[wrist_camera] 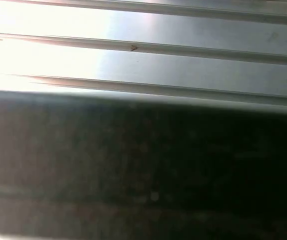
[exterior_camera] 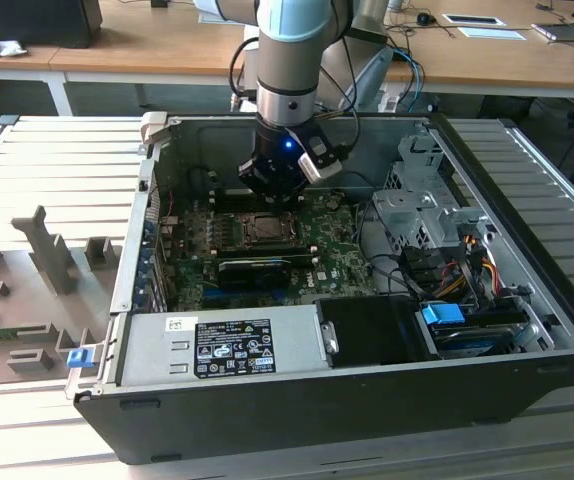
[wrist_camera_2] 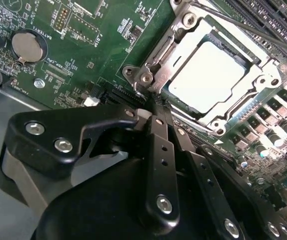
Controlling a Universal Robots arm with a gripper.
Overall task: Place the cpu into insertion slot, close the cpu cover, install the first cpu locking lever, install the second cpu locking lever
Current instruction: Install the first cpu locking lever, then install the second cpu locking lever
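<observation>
the flat square cpu with its silvery-grey metal top (wrist_camera_2: 207, 75) already sits in the square grey-rimmed insertion slot (wrist_camera_2: 263, 75) on the green motherboard (wrist_camera_2: 83, 60), and the thin silver-grey metal cpu cover with its square window (wrist_camera_2: 176, 55) appears to lie down over it, framing the bright chip top through the window. so the placing looks done and the cover looks closed, and the work in hand seems to be the locking levers. in the second wrist view the black metal gripper (wrist_camera_2: 151, 111) has its fingertips drawn close together, nearly touching, right at the near corner of the socket frame, where a thin metal lever end (wrist_camera_2: 139, 95) seems to sit; whether the tips actually pinch that wire or only press beside it cannot be told. in the exterior view the gripper (exterior_camera: 275, 195) hangs low inside the open dark computer case (exterior_camera: 367, 400), just over the socket (exterior_camera: 264, 228) in the middle of the board. any lever work here would call for a small, firm, well-aimed push along the frame edge, since the wire is thin and springy and could slip off narrow tips. the chip top reads as a pale, glare-washed square, level in its seat, with the frame's screws and tabs around it. a round silver coin battery (wrist_camera_2: 27, 47) lies well apart on the board.
</observation>
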